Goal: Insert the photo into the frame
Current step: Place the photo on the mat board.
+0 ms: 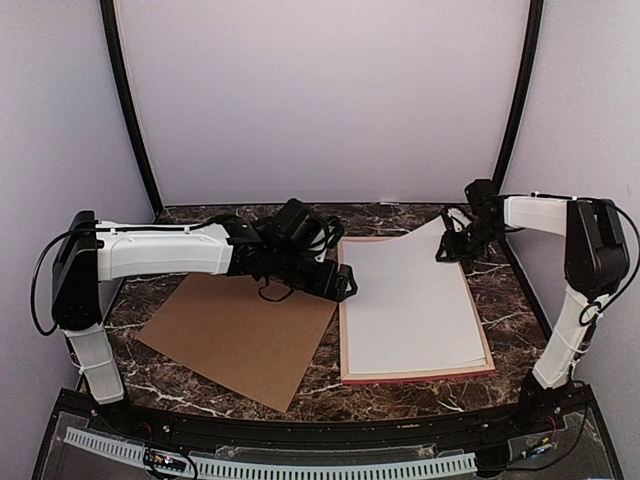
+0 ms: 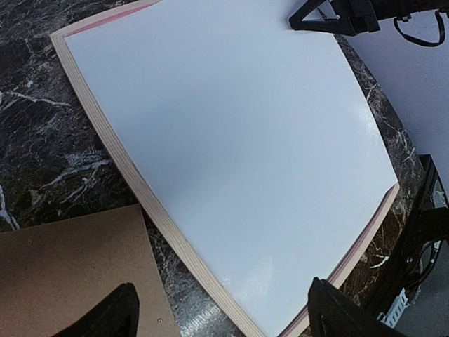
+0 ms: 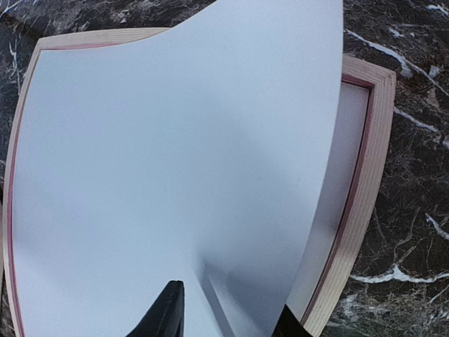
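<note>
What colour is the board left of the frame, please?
The board is plain brown, clearest from top external.

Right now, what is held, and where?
The right gripper is letting go of the white-backed rectangular photo at its raised far right corner; the left gripper holds nothing.

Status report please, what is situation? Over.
Left gripper open over frame edge. Right gripper opening at photo, far corner lifted. Cardboard board beside frame, not blocking.

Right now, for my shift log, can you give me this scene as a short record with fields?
frame: flat on the table, right of the cardboard board
photo: white back up, over the frame, far right corner raised
left gripper: jaws open, empty, by the frame's left rail
right gripper: jaws opening at the photo's raised corner
</note>
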### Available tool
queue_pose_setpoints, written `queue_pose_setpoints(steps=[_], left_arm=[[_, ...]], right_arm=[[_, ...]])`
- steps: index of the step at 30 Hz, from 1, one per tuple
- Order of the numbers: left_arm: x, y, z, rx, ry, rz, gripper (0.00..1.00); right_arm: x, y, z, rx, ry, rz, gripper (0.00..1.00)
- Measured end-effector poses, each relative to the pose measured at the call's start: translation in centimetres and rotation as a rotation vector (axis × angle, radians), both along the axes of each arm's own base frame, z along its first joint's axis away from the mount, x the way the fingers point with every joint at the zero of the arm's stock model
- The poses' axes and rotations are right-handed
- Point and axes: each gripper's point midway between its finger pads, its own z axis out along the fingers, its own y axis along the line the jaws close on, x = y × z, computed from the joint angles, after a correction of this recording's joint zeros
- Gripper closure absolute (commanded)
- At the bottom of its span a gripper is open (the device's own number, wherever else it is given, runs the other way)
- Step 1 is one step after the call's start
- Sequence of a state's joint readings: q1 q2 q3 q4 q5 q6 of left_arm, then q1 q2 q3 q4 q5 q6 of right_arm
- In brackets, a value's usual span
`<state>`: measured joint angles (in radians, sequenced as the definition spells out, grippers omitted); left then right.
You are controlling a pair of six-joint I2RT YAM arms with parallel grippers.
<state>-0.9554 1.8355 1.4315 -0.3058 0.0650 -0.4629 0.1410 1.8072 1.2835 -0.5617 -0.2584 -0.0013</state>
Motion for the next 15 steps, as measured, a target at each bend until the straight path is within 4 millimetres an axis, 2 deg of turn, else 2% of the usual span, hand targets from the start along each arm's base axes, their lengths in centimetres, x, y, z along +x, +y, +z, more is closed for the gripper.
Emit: queue_pose_setpoints(steps=[7,15], left_arm=[[0.2,0.5,-0.3,0.019,0.0,0.013,0.14],[0.5,1.3,-0.8,0.05,-0.002,0.035,0.14]], right_arm=[[0.1,-0.6,-0.5,-0.024,0.011,-0.033,0.54],[0.5,-2.0,-0.6,-0.063,0.009,-0.091,0.52]])
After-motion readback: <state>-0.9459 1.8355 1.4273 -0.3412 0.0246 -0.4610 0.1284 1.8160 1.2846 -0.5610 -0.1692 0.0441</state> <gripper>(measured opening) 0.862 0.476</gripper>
